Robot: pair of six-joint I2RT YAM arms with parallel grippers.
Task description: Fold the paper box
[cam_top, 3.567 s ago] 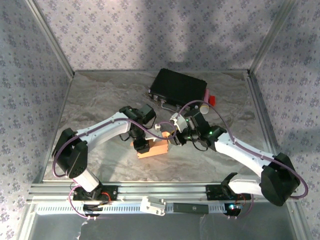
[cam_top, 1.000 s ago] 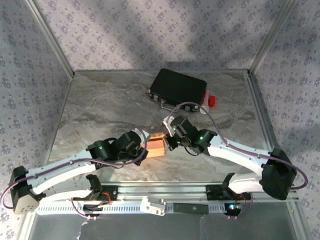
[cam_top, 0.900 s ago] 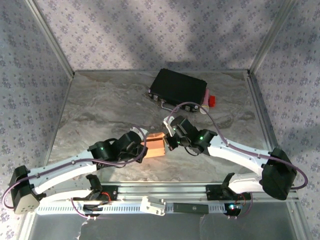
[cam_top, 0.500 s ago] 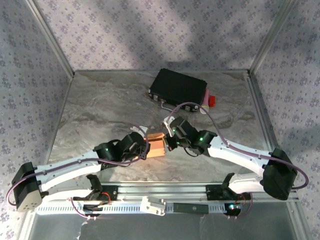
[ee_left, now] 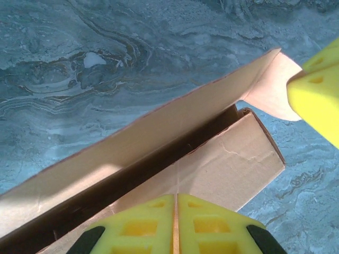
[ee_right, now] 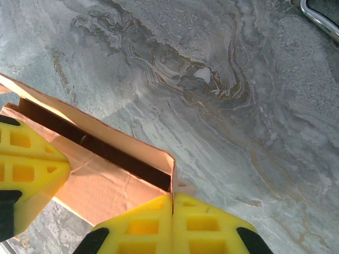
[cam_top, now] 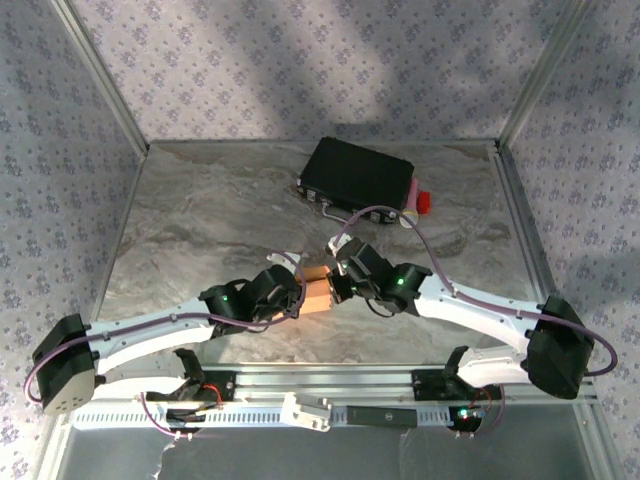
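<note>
**Both grippers closed at opposite ends of the paper box**

The left gripper [ee_left: 175, 214] has its yellow pads pressed together with only a thin seam between them. The tips rest against the near long panel of the paper box [ee_left: 222, 169]. The right gripper [ee_right: 172, 211] is likewise fully closed, with its tips meeting at the end corner of the box [ee_right: 100, 185]. Neither wrist view shows whether any card is nipped between the pads.

In the top view the salmon-pink box [cam_top: 318, 293] lies on the marbled table [cam_top: 200, 220], with the left gripper [cam_top: 295, 295] at its left end and the right gripper [cam_top: 340, 290] at its right end. A black case [cam_top: 358, 175] sits well beyond the box. A small pink and red object [cam_top: 420, 200] touches the case's right end.

The left wrist view shows detail the top view hides under the arms: a long flap stands up along the far side of the box and a dark slot runs beneath it. The flap's rounded end tab is just beside a right finger [ee_left: 318, 90]. The right wrist view shows the same slot from the other end, with a left finger [ee_right: 26, 164] against the box.
</note>
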